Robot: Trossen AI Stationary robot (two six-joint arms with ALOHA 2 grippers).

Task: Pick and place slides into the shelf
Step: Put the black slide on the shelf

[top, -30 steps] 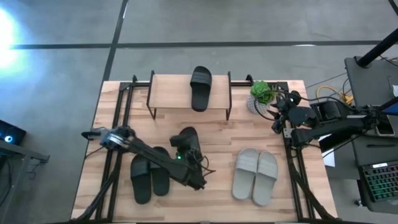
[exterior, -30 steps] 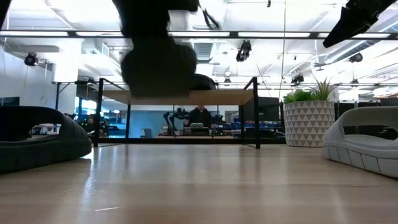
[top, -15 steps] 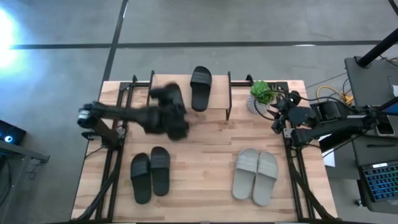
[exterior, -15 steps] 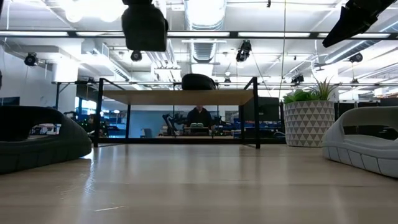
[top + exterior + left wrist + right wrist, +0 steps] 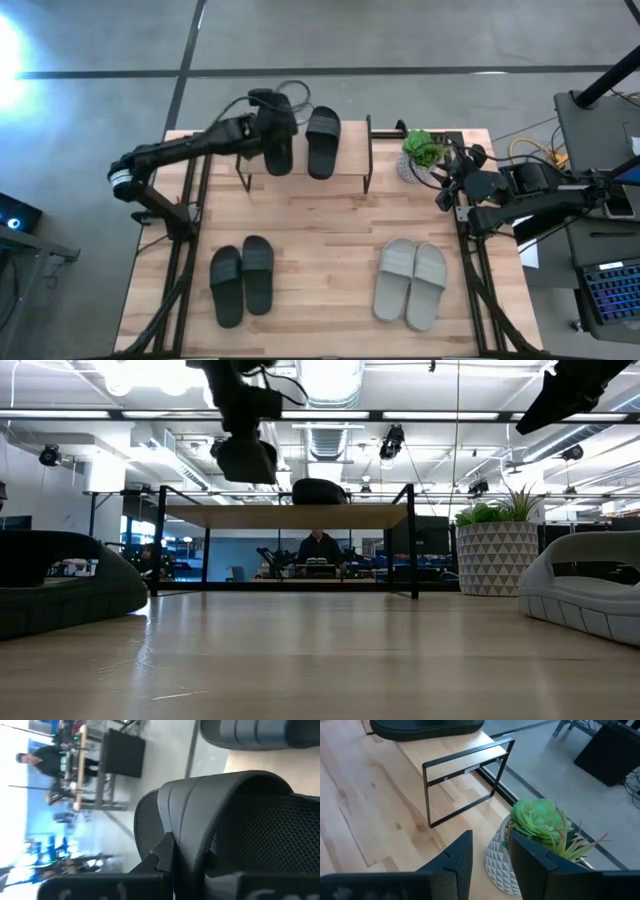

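Observation:
My left gripper (image 5: 272,112) is shut on a black slide (image 5: 278,152) and hovers over the left part of the shelf (image 5: 255,140), a low rack with a light wooden top and a thin black frame. In the low view the held slide (image 5: 245,457) hangs above the top board (image 5: 290,516). A second black slide (image 5: 323,142) lies flat on the shelf's middle. A black pair (image 5: 242,280) and a pale grey-green pair (image 5: 410,283) lie on the table near its front edge. My right gripper (image 5: 487,855) is open and waits at the table's right edge beside the plant. My left gripper holds the black slide by its wide strap (image 5: 200,800), coming mostly from the side. A dark finger (image 5: 161,854) lies against the strap's edge; the rest of the contact is hidden by the strap itself. The slide is lifted clear of the shelf top, roughly parallel to the slide lying there.
A green plant in a white patterned pot (image 5: 422,152) stands right of the shelf, close to my right gripper. Free shelf board (image 5: 352,150) shows right of the resting slide. Bare tabletop (image 5: 320,225) lies between shelf and pairs. A person (image 5: 320,546) shows beyond the table.
My left gripper has carried the black slide from over the middle of the table toward the far edge and upward, ending over the shelf's left part. The slide stayed lifted clear throughout and is still roughly lengthwise, parallel to the slide on the shelf.

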